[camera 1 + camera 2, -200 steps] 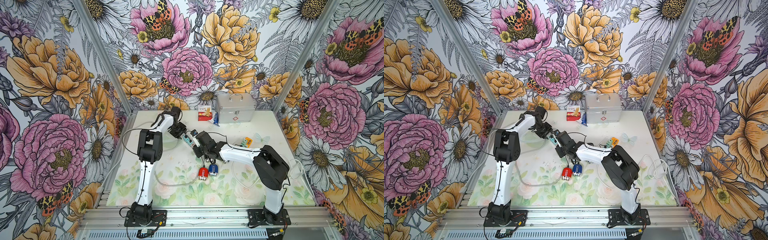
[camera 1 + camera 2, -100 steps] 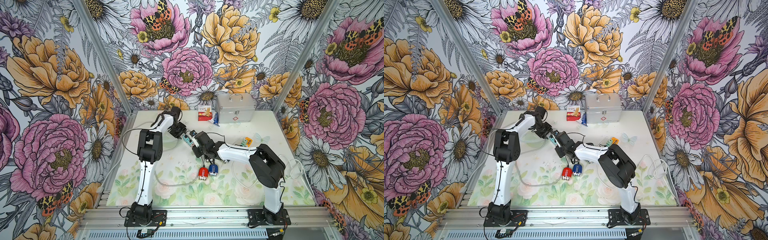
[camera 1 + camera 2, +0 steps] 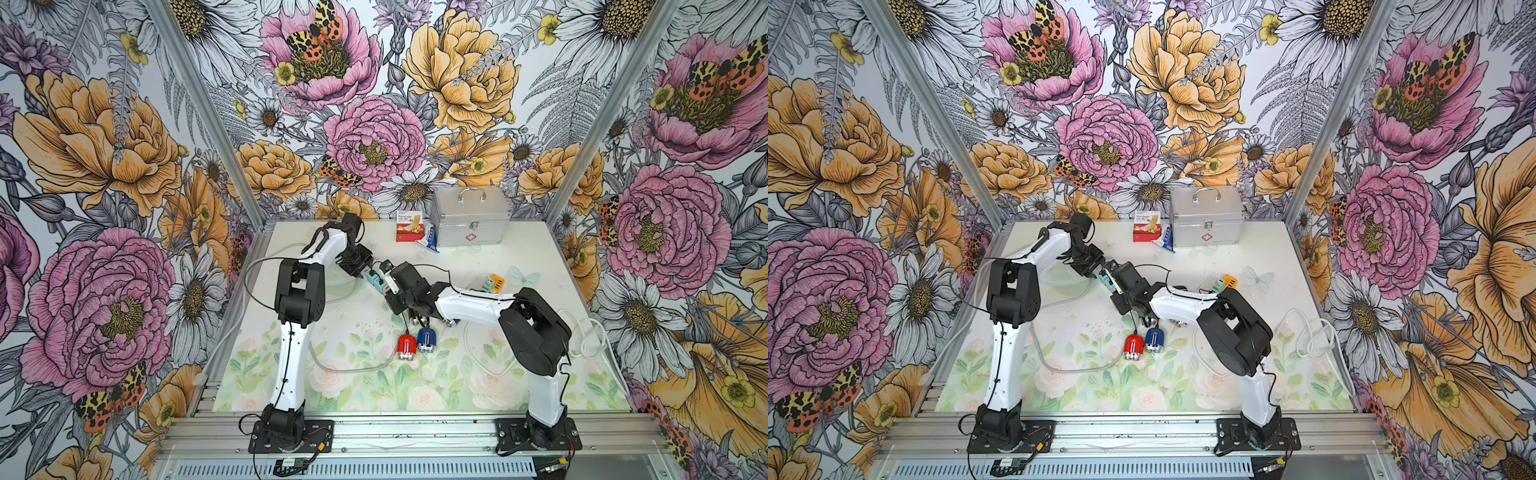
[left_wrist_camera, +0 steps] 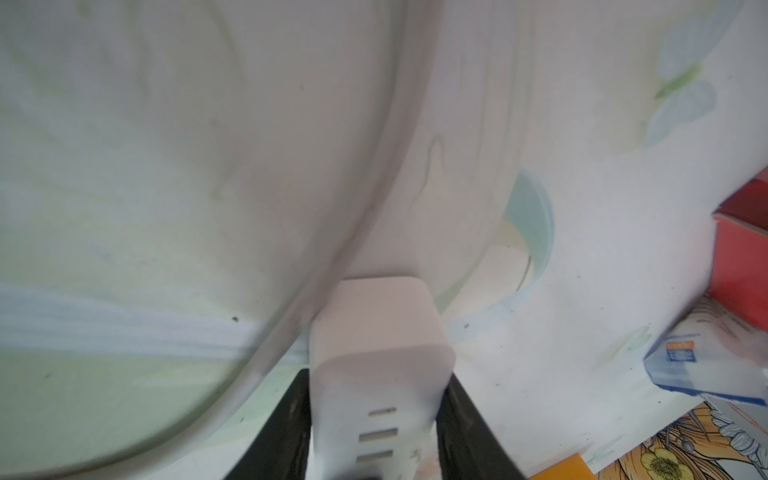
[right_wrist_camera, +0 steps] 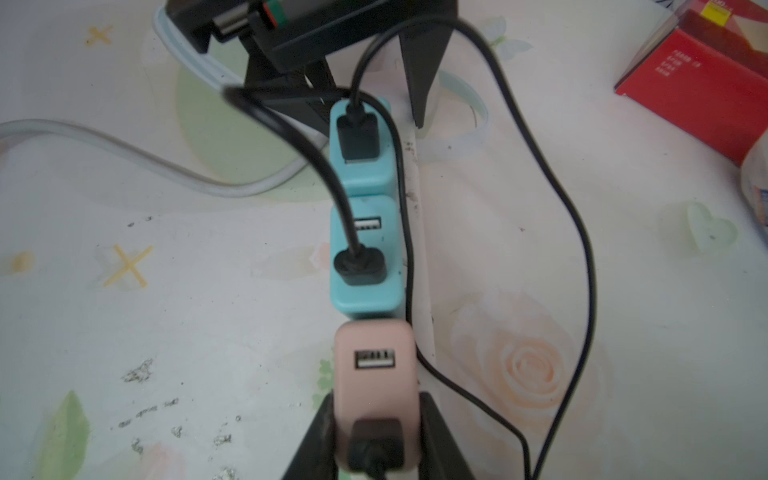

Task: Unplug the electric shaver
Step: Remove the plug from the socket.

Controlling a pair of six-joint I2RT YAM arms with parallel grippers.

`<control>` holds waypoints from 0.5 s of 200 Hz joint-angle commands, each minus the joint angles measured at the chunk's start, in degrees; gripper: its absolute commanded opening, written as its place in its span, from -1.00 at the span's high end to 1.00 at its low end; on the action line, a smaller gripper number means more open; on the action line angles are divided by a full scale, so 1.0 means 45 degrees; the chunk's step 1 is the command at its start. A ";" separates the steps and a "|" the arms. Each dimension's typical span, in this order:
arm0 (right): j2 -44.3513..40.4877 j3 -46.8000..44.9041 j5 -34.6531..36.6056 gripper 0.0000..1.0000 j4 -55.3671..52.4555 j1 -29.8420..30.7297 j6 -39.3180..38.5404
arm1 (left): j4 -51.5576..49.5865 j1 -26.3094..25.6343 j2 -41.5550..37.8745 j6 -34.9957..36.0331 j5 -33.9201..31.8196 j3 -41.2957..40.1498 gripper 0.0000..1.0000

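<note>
A red shaver [image 3: 406, 347] and a blue shaver [image 3: 427, 340] lie side by side near the table's middle, seen in both top views, with black cables running back toward the power strip [image 4: 374, 332]. The strip is white. My left gripper [image 4: 378, 415] is shut on its end. On the strip sit two teal USB adapters [image 5: 361, 174] and a pink adapter [image 5: 374, 357], each with a black plug in it. My right gripper [image 5: 376, 436] is shut on the pink adapter, with its fingers [image 5: 440, 440] on either side. The two grippers meet at the strip [image 3: 376, 277].
A silver case [image 3: 469, 222] and a red box [image 3: 409, 226] stand at the back. Orange and teal adapters [image 3: 494, 282] lie to the right. A white cable [image 3: 590, 336] coils at the right edge. The strip's grey cord [image 3: 257, 266] loops around my left arm.
The right arm's elbow has shifted slightly to the left. Both grippers keep their hold, and the strip stays in the same place.
</note>
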 commanded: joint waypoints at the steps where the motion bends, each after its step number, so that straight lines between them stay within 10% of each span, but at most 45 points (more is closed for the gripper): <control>1: -0.0768 0.0350 0.0345 0.74 0.0289 0.0662 -0.0750 | -0.0590 -0.0216 0.0432 -0.0609 -0.0093 -0.0568 0.36; 47: -0.0928 0.0086 0.2637 0.77 0.0275 0.1044 -0.0830 | -0.0589 -0.0238 0.0432 -0.0592 -0.0094 -0.0600 0.37; 100: -0.1206 -0.0159 -0.1300 0.77 0.0300 0.0359 0.0549 | -0.0590 -0.0264 0.0471 -0.0611 -0.0121 -0.0568 0.47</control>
